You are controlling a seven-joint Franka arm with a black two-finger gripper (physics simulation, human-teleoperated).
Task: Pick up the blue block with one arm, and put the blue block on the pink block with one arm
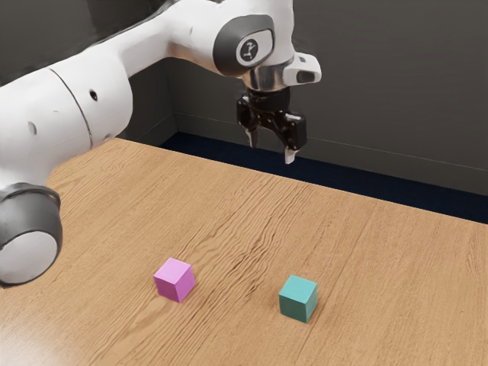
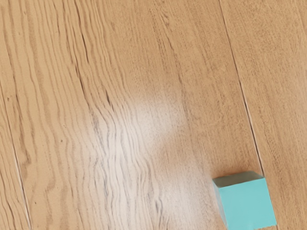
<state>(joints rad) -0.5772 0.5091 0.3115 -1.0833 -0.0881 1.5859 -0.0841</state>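
Blue block [image 1: 298, 298] sits well apart from my gripper [image 1: 269, 152], fingers spread and empty; I should descend square to its faces.

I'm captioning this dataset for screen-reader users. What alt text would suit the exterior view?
A white Franka arm holds its open black gripper high above a wooden table, empty-handed. On the table, apart from each other, sit a pink block and, toward the exterior view's right, a blue-green block.
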